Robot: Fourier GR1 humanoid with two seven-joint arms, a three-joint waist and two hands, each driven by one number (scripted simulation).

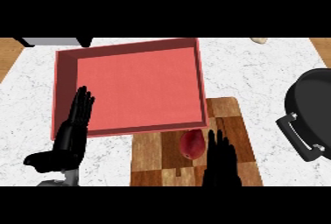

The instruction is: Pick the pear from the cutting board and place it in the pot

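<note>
Pear [192,144]: reddish, lying on the wooden cutting board [155,151] near the board's far edge, just short of the near wall of the pink tray [135,87]. Nothing holds it.

Left hand [68,144]: at the view's left, resting. Fingers straight and pointing away from the robot, thumb out to the side, nothing in its hold. Its fingers overlap the tray's left wall in the head view. It is well apart from the pear.

Tray: square, walled, beyond the board.

Key relation: the pear's long axis runs roughly away from the robot, slightly tilted. The right hand [221,164] lies just beside it, on the pear's right. Its fingers [218,142] are straight, extended along the same line as the fruit, and enclose nothing. Whether the nearest finger touches the skin cannot be told. The pear therefore lies to the left of these fingers, alongside them rather than ahead of them.

Judgement: the right hand is by far the nearer and also stands on the pot's side, so it is the hand suited to the pick. It would need to shift left and curl across the pear's short width.

Pot [313,100]: black, at the view's right edge, partly out of view. Its handle [298,139] faces the board. It stands well apart from the pear, to the right.

Markings: no brand, label or legible writing found on any item.
</note>
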